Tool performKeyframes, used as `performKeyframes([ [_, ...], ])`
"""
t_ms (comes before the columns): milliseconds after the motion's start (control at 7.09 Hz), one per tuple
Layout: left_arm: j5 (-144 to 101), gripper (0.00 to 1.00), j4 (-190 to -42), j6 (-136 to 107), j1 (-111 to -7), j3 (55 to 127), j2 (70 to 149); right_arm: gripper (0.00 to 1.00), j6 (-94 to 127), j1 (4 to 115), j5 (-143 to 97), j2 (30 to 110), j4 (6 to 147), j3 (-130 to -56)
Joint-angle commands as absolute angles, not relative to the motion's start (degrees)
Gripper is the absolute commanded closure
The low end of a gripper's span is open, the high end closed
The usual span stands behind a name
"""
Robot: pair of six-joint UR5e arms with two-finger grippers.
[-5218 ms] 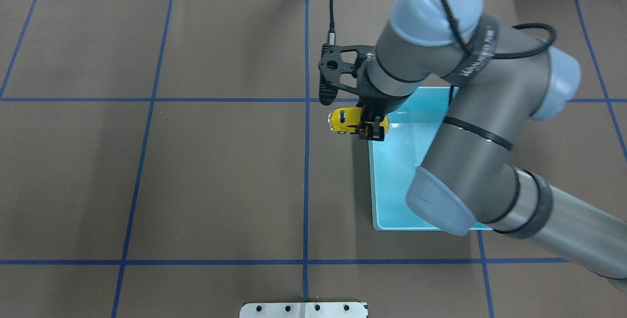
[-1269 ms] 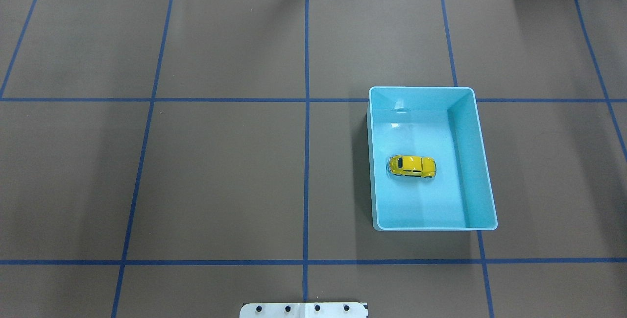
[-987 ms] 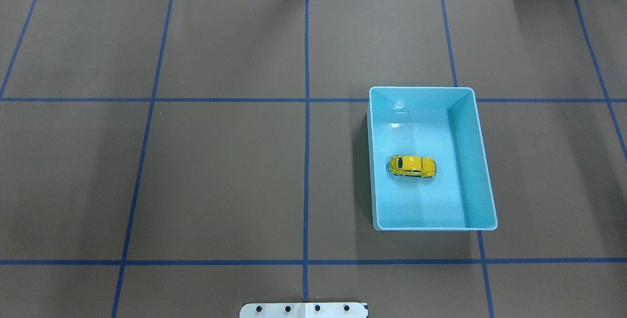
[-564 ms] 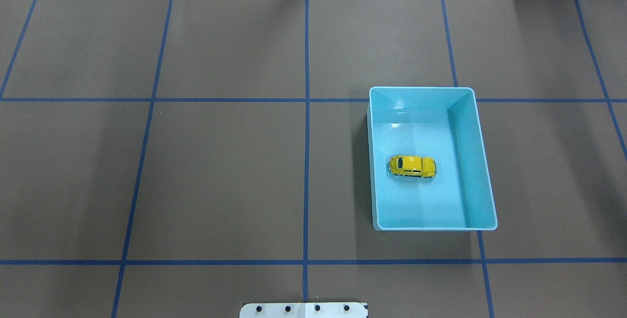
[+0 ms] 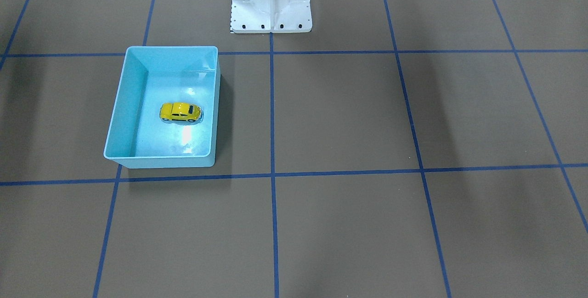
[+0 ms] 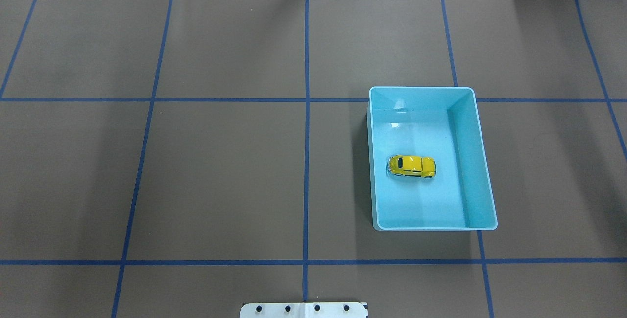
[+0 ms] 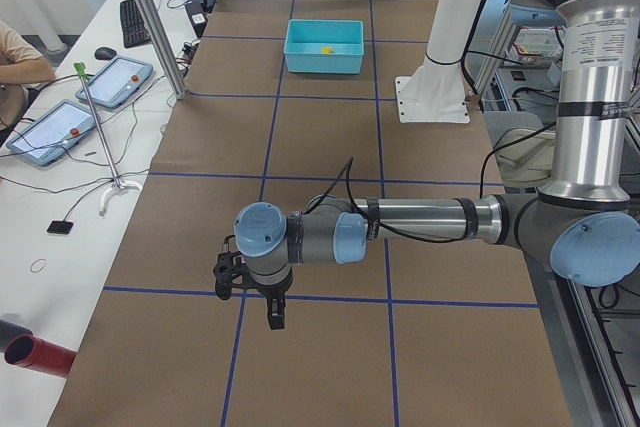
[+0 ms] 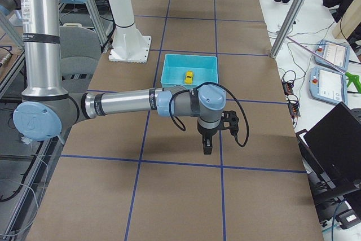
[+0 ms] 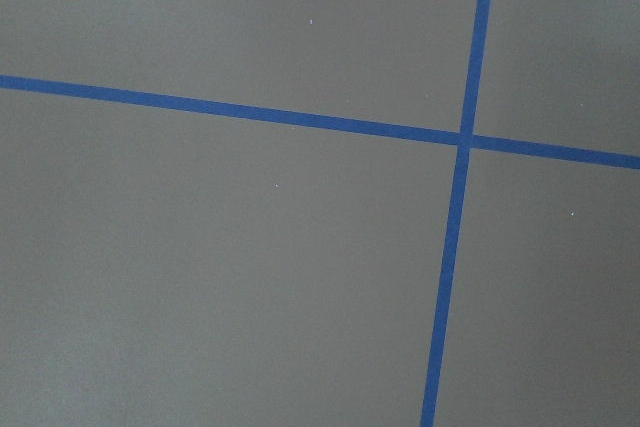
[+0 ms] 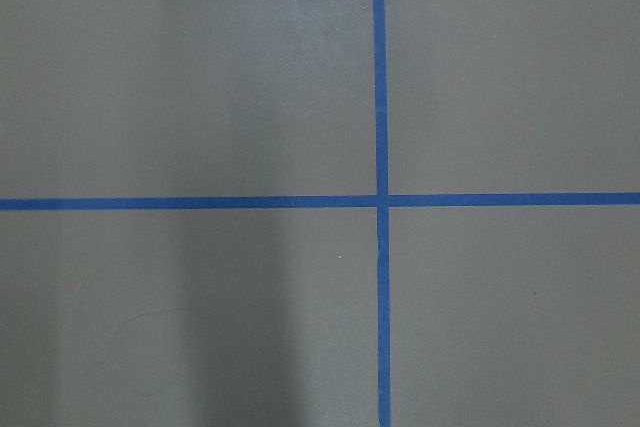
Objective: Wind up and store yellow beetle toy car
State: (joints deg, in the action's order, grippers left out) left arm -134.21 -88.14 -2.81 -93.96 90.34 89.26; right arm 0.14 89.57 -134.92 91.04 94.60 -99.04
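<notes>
The yellow beetle toy car (image 6: pixel 412 166) sits on its wheels on the floor of the light-blue bin (image 6: pixel 471 161), near the middle. It also shows in the front view (image 5: pixel 180 112) inside the bin (image 5: pixel 120 105), and small in the side views (image 7: pixel 326 48) (image 8: pixel 189 76). No gripper is near it. My left gripper (image 7: pixel 275 317) hangs over the mat at the table's left end. My right gripper (image 8: pixel 207 145) hangs over the mat at the right end. I cannot tell whether either is open or shut. Both wrist views show only brown mat and blue tape lines.
The white robot base (image 5: pixel 271 4) stands at the table's near middle edge. An operators' bench with tablets (image 7: pixel 70 117) and a metal post (image 7: pixel 150 17) runs along the far side. A laptop (image 8: pixel 338 150) and more tablets (image 8: pixel 333 55) lie there too.
Five seconds ago my right gripper held the car by the bin's far-left corner. The car now lies in the bin and the arm has left the overhead view. Only my right gripper moved in the last second.
</notes>
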Motion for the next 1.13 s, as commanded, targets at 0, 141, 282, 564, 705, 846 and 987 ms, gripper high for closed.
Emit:
performKeyframes([
  [0,-134.2,0.00,-88.2,-2.8,-94.0,90.4,89.3,0.00,-0.1,89.6,-134.8,90.8,94.5,-96.7],
  [141,-134.2,0.00,-88.2,-2.8,-94.0,90.4,89.3,0.00,0.3,89.4,-134.7,90.7,94.5,-96.1],
  [282,-134.2,0.00,-88.2,-2.8,-94.0,90.4,89.3,0.00,0.3,89.1,-134.6,90.3,94.5,-95.4],
  [564,-134.2,0.00,-88.2,-2.8,-94.0,90.3,89.3,0.00,0.2,88.9,-134.6,90.2,94.5,-95.4],
  [705,-134.2,0.00,-88.2,-2.8,-94.0,90.3,89.2,0.00,0.2,88.9,-134.6,90.2,94.5,-95.4],
  [846,-134.3,0.00,-88.2,-2.8,-94.0,90.4,89.3,0.00,0.3,88.9,-134.6,90.2,94.5,-95.3],
  [987,-134.3,0.00,-88.2,-2.7,-94.0,90.4,89.3,0.00,0.3,88.9,-134.6,90.2,94.5,-95.3],
])
